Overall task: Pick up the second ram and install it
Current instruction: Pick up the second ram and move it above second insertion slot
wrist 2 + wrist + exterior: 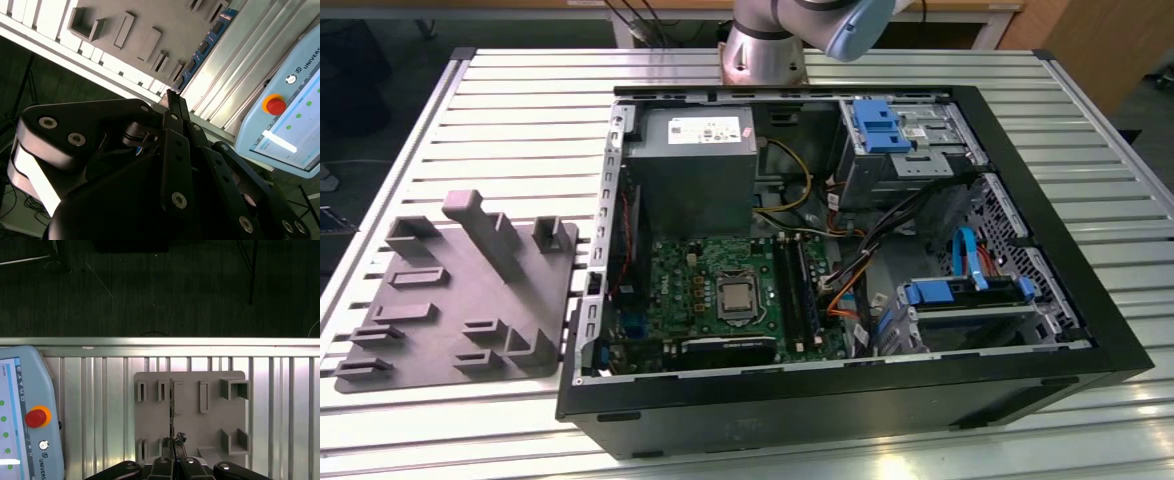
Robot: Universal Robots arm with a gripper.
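Note:
In both wrist views my gripper (172,95) (173,439) is shut on the second ram (202,47) (171,410). The ram is a thin dark stick with small chips along its face and juts out from the fingertips. It hangs high above the slatted table, over the gray fixture (192,430) (150,20) with its raised blocks and slots. In the exterior view the fixture (454,300) lies on the table at the exterior view's left, beside the open computer case (1047,200). The long black memory sockets (794,290) sit on the green board inside the case.
A teach pendant (25,415) (290,115) with a red stop button lies on the table near the fixture. The arm's base (767,50) stands behind the case. Cables, a power supply (691,170) and blue drive brackets crowd the case's interior. Dark floor lies beyond the table's edge.

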